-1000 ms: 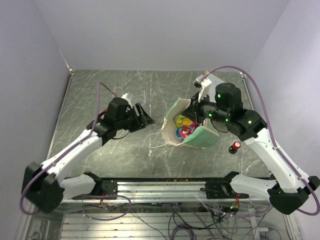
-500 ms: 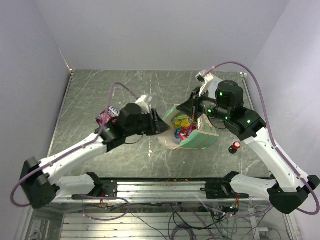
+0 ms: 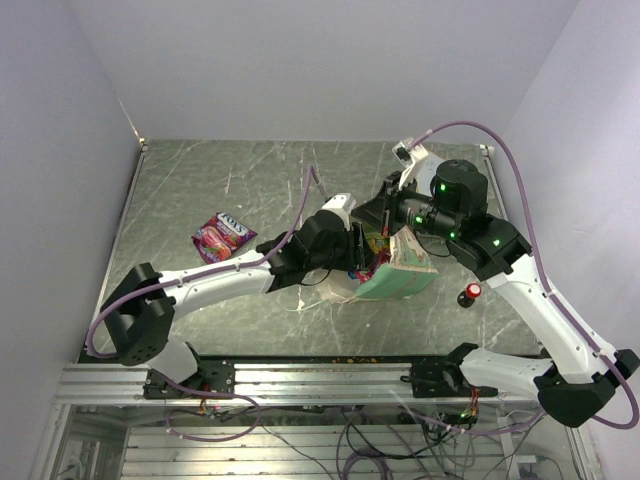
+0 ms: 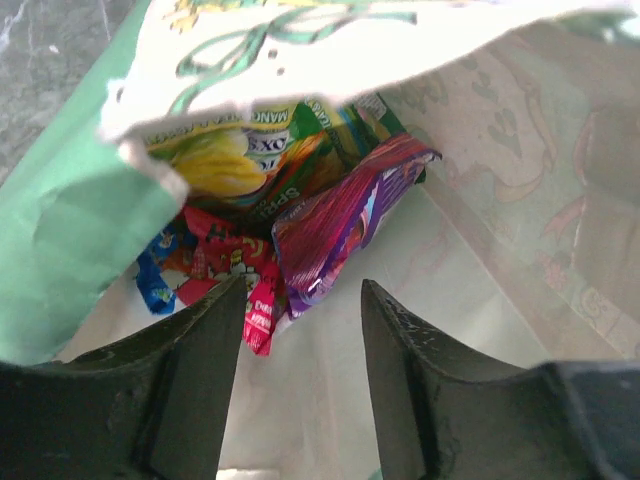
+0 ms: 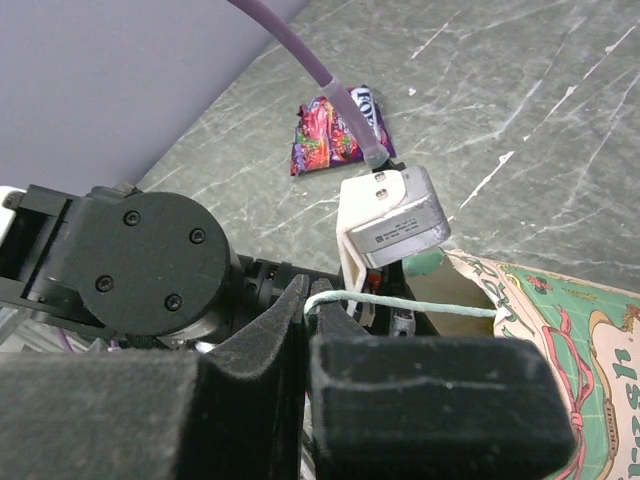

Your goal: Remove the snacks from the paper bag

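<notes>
Left hand (image 4: 300, 300), fingers spread and empty, reaches into the bag (image 4: 60, 230), poised over a purple packet (image 4: 335, 225) and a yellow-green packet (image 4: 240, 150) among the snacks (image 4: 230, 262) inside. A second ago it hung out to the left of the bag. Even then a pink packet (image 3: 222, 237) lay on the surface (image 3: 200, 180), mostly hidden under the left arm, well apart from the bag. That puts one snack out and a fresh reach under way. Right hand (image 5: 308, 310) is clamped on the white handle (image 5: 400, 303), holding the bag's mouth up and open. Most snacks are in the bag, so the job looks early. The purple packet, nearest between the fingers, seems the likely next pick.
</notes>
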Robot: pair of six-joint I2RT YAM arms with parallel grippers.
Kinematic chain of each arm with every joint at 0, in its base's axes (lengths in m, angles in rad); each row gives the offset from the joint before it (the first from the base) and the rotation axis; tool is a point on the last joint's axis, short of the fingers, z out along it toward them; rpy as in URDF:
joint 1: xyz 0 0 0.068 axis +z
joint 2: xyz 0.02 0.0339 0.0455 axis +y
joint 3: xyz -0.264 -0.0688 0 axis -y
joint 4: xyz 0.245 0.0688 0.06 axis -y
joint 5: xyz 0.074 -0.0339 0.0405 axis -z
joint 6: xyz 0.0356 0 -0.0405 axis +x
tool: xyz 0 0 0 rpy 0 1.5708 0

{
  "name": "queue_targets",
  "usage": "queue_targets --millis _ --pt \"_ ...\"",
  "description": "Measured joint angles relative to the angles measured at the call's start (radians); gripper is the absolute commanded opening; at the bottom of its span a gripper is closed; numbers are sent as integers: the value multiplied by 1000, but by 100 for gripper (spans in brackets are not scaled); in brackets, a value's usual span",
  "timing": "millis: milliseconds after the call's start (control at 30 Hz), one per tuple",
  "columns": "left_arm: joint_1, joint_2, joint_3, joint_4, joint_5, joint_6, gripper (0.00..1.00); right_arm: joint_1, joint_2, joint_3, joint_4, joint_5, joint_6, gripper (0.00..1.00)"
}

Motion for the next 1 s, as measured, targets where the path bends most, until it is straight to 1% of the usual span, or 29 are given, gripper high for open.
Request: queue_targets --millis 167,300,367,433,600,633,700,733,800,833,933,1000 --pt "-10 50 2 77 0 31 68 0 -6 0 2 16 -2 0" --pt "-51 119 27 118 -4 64 73 0 -8 0 2 25 -8 0" --pt "-66 154 43 134 -11 71 74 -1 -8 0 -5 35 -13 0" --pt "-72 189 66 150 -23 80 71 -5 -8 0 -17 48 -19 0" --pt "-65 261 123 179 -25 102 53 -6 -12 0 -27 69 -39 0" --pt "-65 277 142 178 -20 108 48 -7 -15 0 -37 79 -45 0" --pt "-65 294 163 179 -10 119 34 -9 -18 0 -44 87 -58 0" --pt "-64 295 164 179 -5 121 29 -9 -19 0 -45 89 -62 0" --pt "-65 293 164 179 2 129 22 -8 -23 0 -46 91 -70 0" --pt "-65 288 163 177 3 131 20 -8 -24 0 -46 91 -74 0" --pt "-65 253 133 164 0 132 8 -7 -31 0 -35 86 -79 0" --pt "-65 217 103 150 -7 132 7 -6 -39 0 -28 83 -79 0"
